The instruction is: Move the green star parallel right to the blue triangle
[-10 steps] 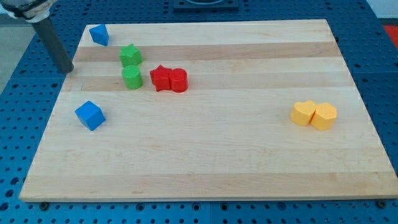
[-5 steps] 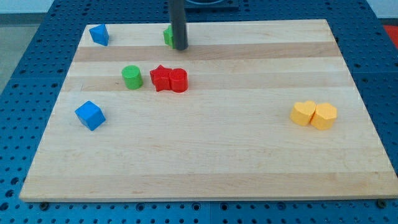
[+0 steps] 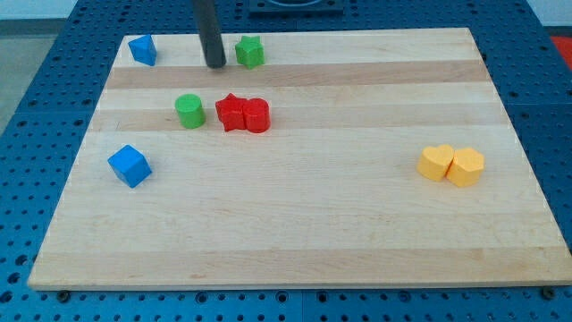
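One rod, my tip (image 3: 215,65) between blue triangle (image 3: 142,49) and green star (image 3: 250,52).

A green cylinder (image 3: 189,111) stands just left of a red star (image 3: 231,112) and red cylinder (image 3: 256,115), which touch. A blue cube (image 3: 130,165) sits lower left on the wooden board (image 3: 295,224). Near the view's right, a yellow heart (image 3: 435,163) touches a yellow hexagon (image 3: 466,167).

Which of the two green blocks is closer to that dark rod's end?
The green star near the view's top edge, just right of my tip; the green cylinder sits lower, beside the red blocks.
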Action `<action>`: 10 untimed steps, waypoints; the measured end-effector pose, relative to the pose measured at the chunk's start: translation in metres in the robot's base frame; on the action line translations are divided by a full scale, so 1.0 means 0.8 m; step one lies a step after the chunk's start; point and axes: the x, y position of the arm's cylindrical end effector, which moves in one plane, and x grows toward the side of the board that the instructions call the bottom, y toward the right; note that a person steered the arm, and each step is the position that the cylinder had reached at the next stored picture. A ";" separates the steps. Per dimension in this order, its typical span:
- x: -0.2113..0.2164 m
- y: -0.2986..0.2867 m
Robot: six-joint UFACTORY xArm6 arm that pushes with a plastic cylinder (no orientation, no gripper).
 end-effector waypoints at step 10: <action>-0.004 0.104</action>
